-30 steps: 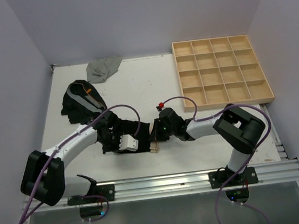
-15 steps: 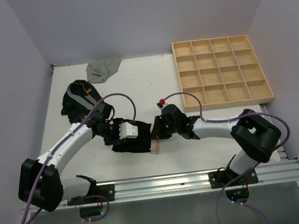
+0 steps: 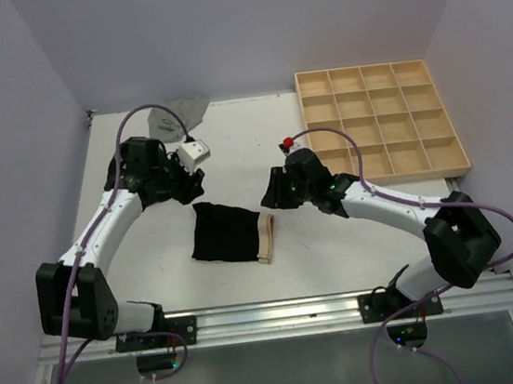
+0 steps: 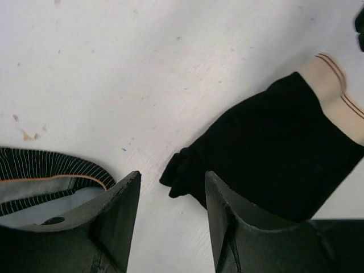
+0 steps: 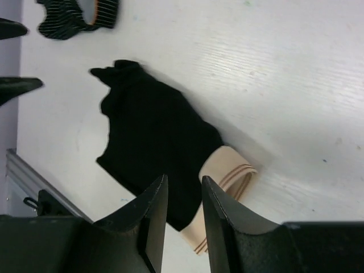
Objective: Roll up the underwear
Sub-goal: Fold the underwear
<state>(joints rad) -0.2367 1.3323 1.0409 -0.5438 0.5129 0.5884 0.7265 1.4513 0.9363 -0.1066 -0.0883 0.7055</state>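
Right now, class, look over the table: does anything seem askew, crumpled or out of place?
The black underwear lies flat, tilted to the table edge, one corner opposite its tan waistband bunched. The grey underwear sits crumpled at the far edge. Nothing looks spilled or damaged.

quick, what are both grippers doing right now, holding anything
left gripper: open, holding nothing
right gripper: open, holding nothing
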